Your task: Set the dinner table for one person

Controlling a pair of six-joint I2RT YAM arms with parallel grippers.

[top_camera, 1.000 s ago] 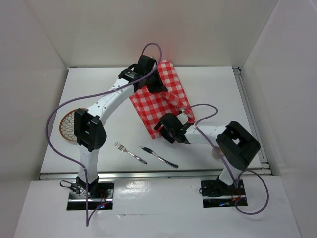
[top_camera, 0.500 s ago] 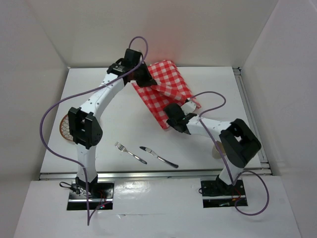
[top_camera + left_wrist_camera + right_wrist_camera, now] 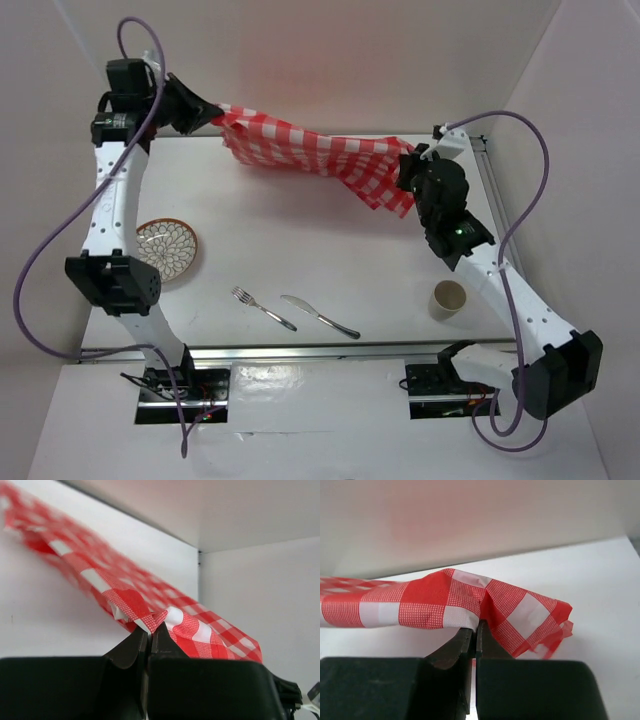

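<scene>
- White walls (image 3: 350,60) on three sides enclose one large matte white tabletop (image 3: 300,230); it fills the floor of the scene, with a silver rail (image 3: 300,350) along its near edge.
- Fork (image 3: 262,308): lying flat on the tabletop, near centre, just beyond the rail.
- Knife (image 3: 320,316): flat, just right of the fork, not touching it.
- Cup (image 3: 449,299): pale, upright, near right.
- Plate (image 3: 168,249): round, patterned, brown-rimmed, mid left, well apart from the cutlery.
- Right claw (image 3: 405,172): far right, raised off the tabletop. The wrist view shows its jaws pressed together on a bunched corner of the cloth.
- Checked cloth (image 3: 310,155): red and white, strung in the air between the two claws and sagging slightly in the middle, above the far half of the tabletop. It appears to touch nothing on the tabletop.
- Left claw (image 3: 212,112): far left, raised high. Its wrist view shows the jaws pinching the opposite corner of the cloth.
- Step in hand, as judged: spreading the cloth, before any place-setting. Plate, cutlery and cup are not yet arranged.
- Next move, as judged: both arms lower together, keeping the cloth taut, and lay it flat on bare tabletop. The fabric is partly bunched and may need drawing out to open fully.
</scene>
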